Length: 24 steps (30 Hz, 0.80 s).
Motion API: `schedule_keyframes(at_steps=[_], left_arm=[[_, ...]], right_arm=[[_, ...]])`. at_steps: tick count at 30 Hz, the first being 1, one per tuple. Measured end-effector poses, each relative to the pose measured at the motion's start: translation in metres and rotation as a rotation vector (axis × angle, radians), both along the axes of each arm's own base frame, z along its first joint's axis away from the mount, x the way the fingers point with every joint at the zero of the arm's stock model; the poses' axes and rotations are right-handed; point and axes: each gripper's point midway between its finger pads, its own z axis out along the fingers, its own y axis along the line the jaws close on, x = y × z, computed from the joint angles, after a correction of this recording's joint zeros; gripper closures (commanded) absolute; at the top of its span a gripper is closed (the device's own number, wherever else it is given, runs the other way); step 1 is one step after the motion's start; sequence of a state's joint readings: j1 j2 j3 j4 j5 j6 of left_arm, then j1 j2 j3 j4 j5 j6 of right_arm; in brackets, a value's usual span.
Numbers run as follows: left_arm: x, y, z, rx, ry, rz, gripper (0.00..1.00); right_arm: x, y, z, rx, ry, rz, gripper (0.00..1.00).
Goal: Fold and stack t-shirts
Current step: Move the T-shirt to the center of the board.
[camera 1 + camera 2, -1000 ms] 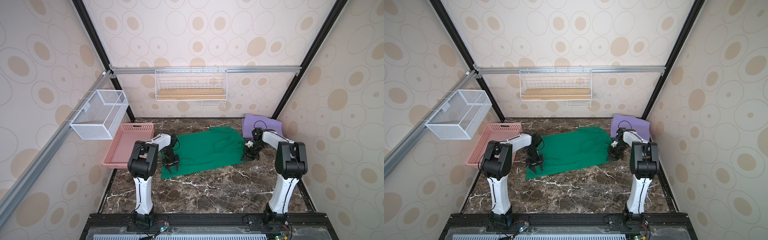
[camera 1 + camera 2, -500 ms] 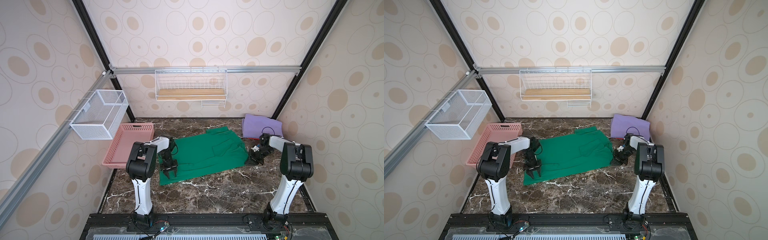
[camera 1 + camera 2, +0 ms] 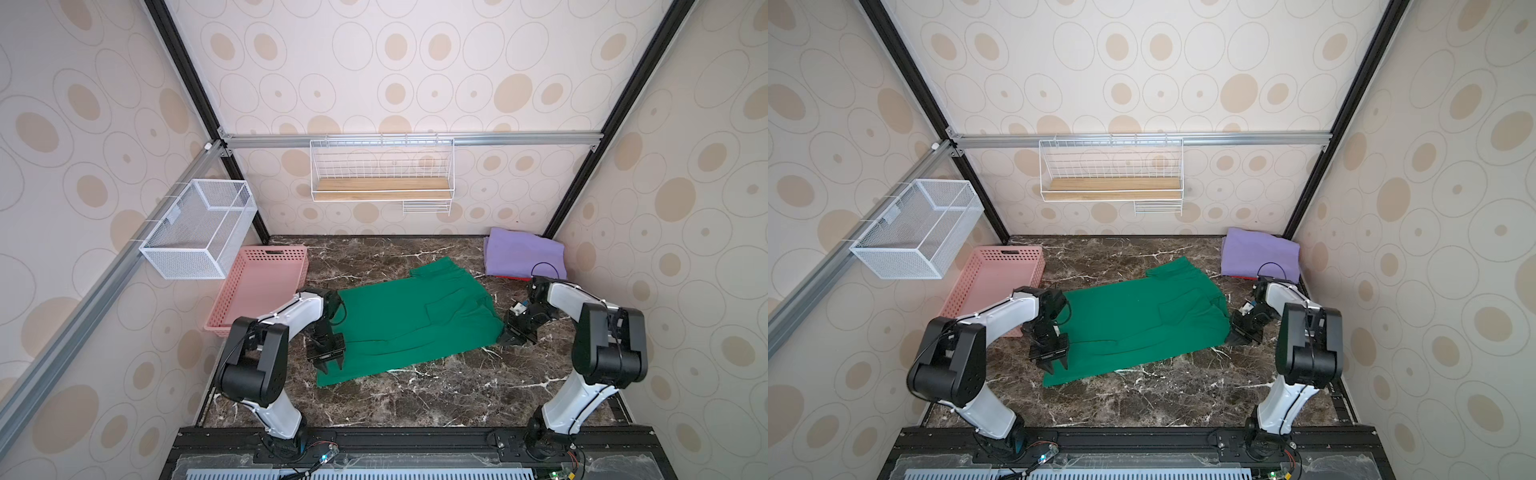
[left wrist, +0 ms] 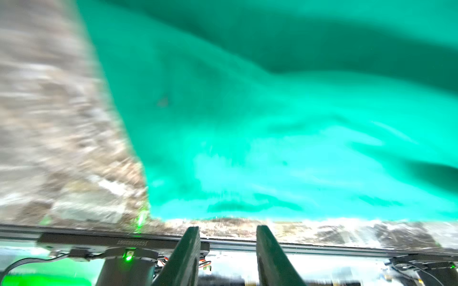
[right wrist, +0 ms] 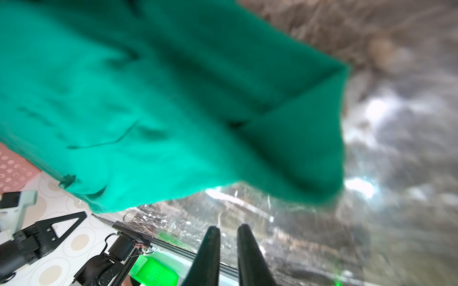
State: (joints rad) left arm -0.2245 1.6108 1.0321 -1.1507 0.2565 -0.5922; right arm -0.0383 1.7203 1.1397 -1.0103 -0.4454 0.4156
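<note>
The green t-shirt [image 3: 415, 320] [image 3: 1142, 320] lies spread on the marble table, with a sleeve folded in at its far right. My left gripper [image 3: 330, 365] [image 3: 1057, 365] is low over its near left edge. It is open, with nothing between its fingers [image 4: 228, 229] and green cloth [image 4: 272, 111] just behind them. My right gripper [image 3: 513, 340] [image 3: 1239, 338] sits just off the shirt's right near corner [image 5: 148, 99]. Its jaws [image 5: 229, 229] stand a narrow gap apart and hold nothing. The folded purple t-shirt [image 3: 525, 253] lies at the back right on a red t-shirt [image 3: 509, 276], of which only an edge shows.
A pink perforated basket [image 3: 272, 250] stands at the back left of the table beside my left arm. A white mesh basket [image 3: 199, 228] hangs on the left wall. A wire shelf [image 3: 380, 187] hangs on the back wall. Bare marble lies in front of the shirt.
Both grippers have moved toward the table's front edge. The green shirt has slid the same way and lies flatter. The right gripper now sits off the shirt's right corner.
</note>
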Motion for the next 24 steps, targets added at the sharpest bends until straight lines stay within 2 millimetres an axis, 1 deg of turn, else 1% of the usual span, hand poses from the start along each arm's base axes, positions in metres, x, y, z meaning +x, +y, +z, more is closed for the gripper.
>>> schedule_keyframes(at_steps=[1,2,3,4,5,6,7,9,11,13,15,17,21,24], left_arm=[[0.008,0.0,0.009,0.004,-0.034,0.01,0.58],[0.017,-0.001,0.017,0.005,-0.065,0.019,0.57],[0.029,-0.004,0.023,0.0,-0.101,0.028,0.57],[0.043,-0.008,0.03,-0.007,-0.136,0.038,0.57],[0.057,-0.012,0.034,-0.013,-0.162,0.045,0.57],[0.069,-0.017,0.037,-0.019,-0.182,0.05,0.57],[0.082,-0.022,0.035,-0.025,-0.19,0.052,0.57],[0.104,-0.033,0.024,-0.037,-0.18,0.049,0.58],[0.12,-0.042,0.002,-0.037,-0.14,0.044,0.58],[0.13,-0.046,-0.019,-0.031,-0.097,0.042,0.58],[0.135,-0.049,-0.036,-0.023,-0.055,0.036,0.58],[0.138,-0.05,-0.037,-0.021,-0.039,0.03,0.58],[0.138,-0.05,-0.032,-0.029,-0.051,0.014,0.58],[0.124,-0.046,-0.028,-0.026,-0.043,0.0,0.58]], right_arm=[[0.008,0.002,0.013,-0.002,-0.035,0.001,0.79],[0.022,0.004,0.027,-0.003,-0.078,0.001,0.79],[0.034,0.005,0.036,-0.002,-0.108,0.002,0.79],[0.051,0.007,0.046,0.0,-0.142,0.004,0.79],[0.068,0.008,0.052,0.001,-0.166,0.006,0.79],[0.082,0.01,0.054,0.001,-0.182,0.008,0.79],[0.096,0.011,0.05,0.001,-0.187,0.01,0.79],[0.112,0.013,0.035,0.0,-0.164,0.012,0.79],[0.116,0.014,0.01,-0.004,-0.104,0.013,0.79],[0.116,0.013,-0.012,-0.011,-0.041,0.014,0.79],[0.116,0.012,-0.029,-0.022,0.003,0.015,0.79],[0.115,0.011,-0.038,-0.026,0.027,0.016,0.8],[0.107,0.009,-0.04,-0.033,0.034,0.016,0.79],[0.081,0.009,-0.04,-0.032,0.05,0.018,0.79]])
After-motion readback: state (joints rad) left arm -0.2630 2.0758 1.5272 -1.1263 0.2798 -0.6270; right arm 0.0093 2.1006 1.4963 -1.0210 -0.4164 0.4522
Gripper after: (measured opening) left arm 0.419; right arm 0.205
